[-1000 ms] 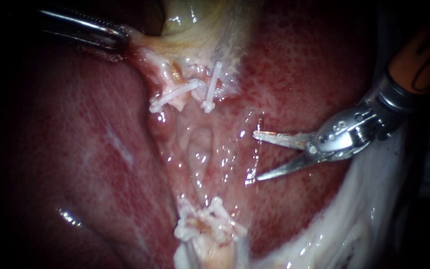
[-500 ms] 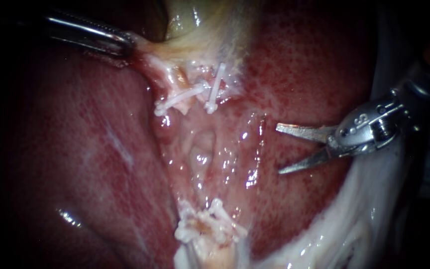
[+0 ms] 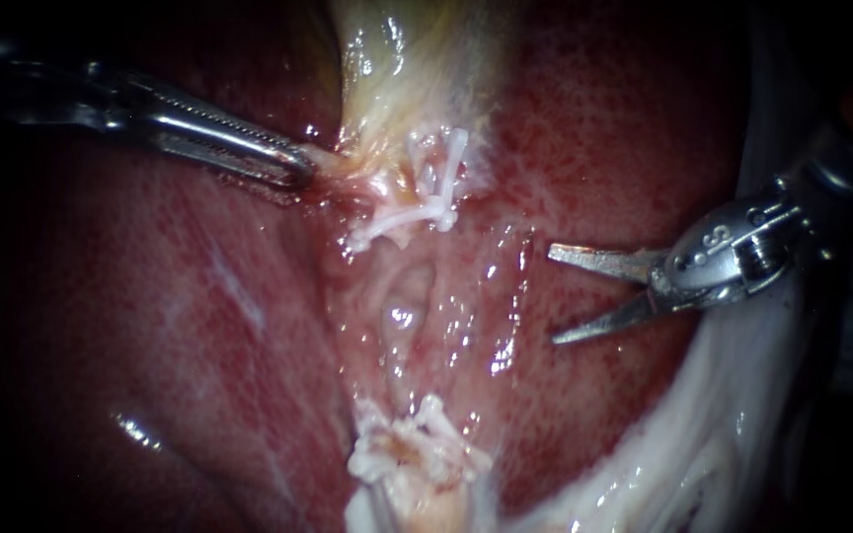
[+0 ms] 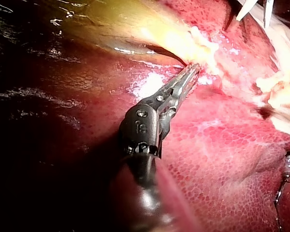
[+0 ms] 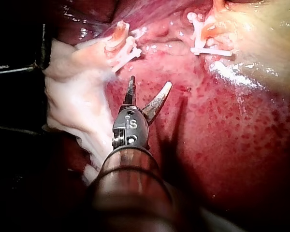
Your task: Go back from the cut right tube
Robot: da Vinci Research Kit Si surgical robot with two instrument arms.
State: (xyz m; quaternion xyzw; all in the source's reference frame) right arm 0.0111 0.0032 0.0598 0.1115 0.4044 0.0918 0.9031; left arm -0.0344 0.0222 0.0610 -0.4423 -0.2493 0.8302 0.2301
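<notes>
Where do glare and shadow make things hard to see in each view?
Endoscope view: glints dot the wet tissue below the clips, and the shaft of the left instrument fades into darkness. Left wrist view: glare washes out the gallbladder by the jaws; the liver beside the shaft lies in shadow. Right wrist view: the right instrument throws a shadow on the liver.

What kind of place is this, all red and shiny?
Likely a surgery practice bench, seen close up: wet red liver, white clips, and two thin metal instruments, the left instrument gripping tissue, the right instrument open-jawed.
</notes>
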